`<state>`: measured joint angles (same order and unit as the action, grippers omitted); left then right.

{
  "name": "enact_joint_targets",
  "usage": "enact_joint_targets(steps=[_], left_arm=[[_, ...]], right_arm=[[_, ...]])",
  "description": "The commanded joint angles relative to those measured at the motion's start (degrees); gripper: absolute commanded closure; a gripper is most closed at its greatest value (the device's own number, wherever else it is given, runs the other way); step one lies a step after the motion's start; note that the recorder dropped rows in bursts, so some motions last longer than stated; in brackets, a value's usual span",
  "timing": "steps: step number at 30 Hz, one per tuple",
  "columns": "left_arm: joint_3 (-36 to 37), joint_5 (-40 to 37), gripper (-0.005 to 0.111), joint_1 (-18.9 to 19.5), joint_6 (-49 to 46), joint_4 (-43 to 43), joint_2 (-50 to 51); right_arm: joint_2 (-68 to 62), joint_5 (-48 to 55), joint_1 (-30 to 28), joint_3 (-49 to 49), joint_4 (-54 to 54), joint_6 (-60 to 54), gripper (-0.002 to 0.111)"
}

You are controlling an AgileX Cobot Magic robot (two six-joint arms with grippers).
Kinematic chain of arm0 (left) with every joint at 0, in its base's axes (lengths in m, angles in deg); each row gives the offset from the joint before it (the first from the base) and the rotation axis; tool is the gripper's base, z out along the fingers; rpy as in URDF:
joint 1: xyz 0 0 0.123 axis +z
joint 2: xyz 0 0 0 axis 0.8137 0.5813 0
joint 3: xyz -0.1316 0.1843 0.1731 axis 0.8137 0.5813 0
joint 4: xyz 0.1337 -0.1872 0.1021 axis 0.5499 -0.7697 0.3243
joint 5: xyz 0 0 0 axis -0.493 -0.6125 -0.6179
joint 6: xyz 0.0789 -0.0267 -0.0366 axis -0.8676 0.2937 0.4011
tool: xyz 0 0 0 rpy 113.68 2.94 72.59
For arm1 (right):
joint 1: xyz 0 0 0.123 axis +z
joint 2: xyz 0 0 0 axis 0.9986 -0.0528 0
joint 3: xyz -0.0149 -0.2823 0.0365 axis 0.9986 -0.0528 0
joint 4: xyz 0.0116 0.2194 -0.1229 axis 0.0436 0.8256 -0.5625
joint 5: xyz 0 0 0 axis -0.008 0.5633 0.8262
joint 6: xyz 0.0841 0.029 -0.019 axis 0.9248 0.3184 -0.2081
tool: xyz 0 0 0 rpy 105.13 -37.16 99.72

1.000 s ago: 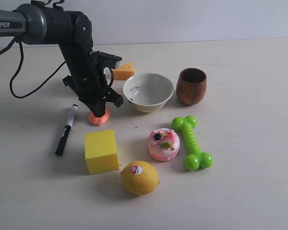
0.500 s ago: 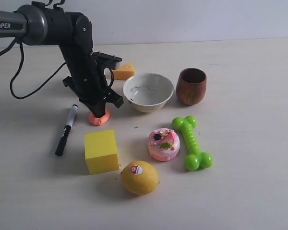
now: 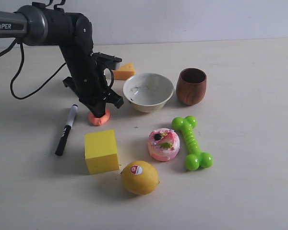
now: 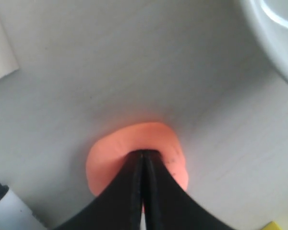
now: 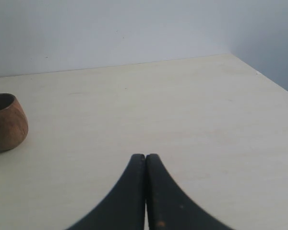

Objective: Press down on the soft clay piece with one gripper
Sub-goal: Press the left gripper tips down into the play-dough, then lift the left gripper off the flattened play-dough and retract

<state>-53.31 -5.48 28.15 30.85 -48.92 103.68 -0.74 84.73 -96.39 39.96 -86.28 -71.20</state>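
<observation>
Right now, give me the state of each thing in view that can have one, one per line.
left gripper, shut, tips pressed into the soft clay piece.
right gripper, shut, holding nothing.
soft clay piece, flattened under the left gripper.
bowl, upright, empty.
wooden cup, upright.
marker, lying flat.
lemon, whole, sticker up.
cake toy, upright.

— We see one plain salmon-orange matte clay lump, a black two-fingered gripper, and a yellow-orange cheese wedge farther back.

— Nearer us we see a plain yellow foam cube, a yellow lemon with a red-and-white sticker and a pink round cake toy with dark and green trimmings. To the right are a bright green rubber bone, a white ceramic bowl and a brown wooden cup. On the left is a black-and-white marker pen.
</observation>
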Motion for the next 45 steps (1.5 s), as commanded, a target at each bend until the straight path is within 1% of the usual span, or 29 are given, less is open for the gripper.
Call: enact_joint_targets(steps=[1, 10, 13, 15, 17, 19, 32, 37, 38, 40, 43, 45], left_arm=[[2.2, 0.3, 0.107, -0.4, 0.6, 2.2, 3.6], [2.2, 0.6, 0.106, -0.4, 0.5, 2.3, 3.4], [2.2, 0.6, 0.094, -0.4, 0.5, 2.3, 3.4], [2.2, 0.6, 0.081, -0.4, 0.5, 2.3, 3.4], [2.2, 0.7, 0.071, -0.4, 0.5, 2.2, 3.4], [2.2, 0.9, 0.065, -0.4, 0.6, 2.2, 3.4], [2.2, 0.6, 0.064, -0.4, 0.6, 2.0, 1.6], [2.2, 0.6, 0.048, -0.4, 0.6, 2.0, 1.0], [2.2, 0.6, 0.048, -0.4, 0.6, 2.0, 1.0], [2.2, 0.6, 0.050, -0.4, 0.6, 2.0, 0.8], [2.2, 0.7, 0.058, -0.4, 0.6, 2.0, -0.1], [2.2, 1.0, 0.061, -0.4, 0.6, 2.1, -1.0]], right_arm=[[0.3, -0.3, 0.0, -0.3, -0.1, -0.1, 0.108], [0.3, -0.3, 0.0, -0.3, -0.1, -0.1, 0.108], [0.3, -0.3, 0.0, -0.3, -0.1, -0.1, 0.108], [0.3, -0.3, 0.0, -0.3, -0.1, -0.1, 0.108], [0.3, -0.3, 0.0, -0.3, -0.1, -0.1, 0.108], [0.3, -0.3, 0.0, -0.3, -0.1, -0.1, 0.108], [0.3, -0.3, 0.0, -0.3, 0.1, -0.1, 0.108], [0.3, -0.3, 0.0, -0.3, 0.1, -0.1, 0.108], [0.3, -0.3, 0.0, -0.3, 0.1, -0.1, 0.108], [0.3, -0.3, 0.0, -0.3, 0.1, -0.1, 0.108], [0.3, -0.3, 0.0, -0.3, 0.1, -0.1, 0.108], [0.3, -0.3, 0.0, -0.3, 0.1, -0.1, 0.108]])
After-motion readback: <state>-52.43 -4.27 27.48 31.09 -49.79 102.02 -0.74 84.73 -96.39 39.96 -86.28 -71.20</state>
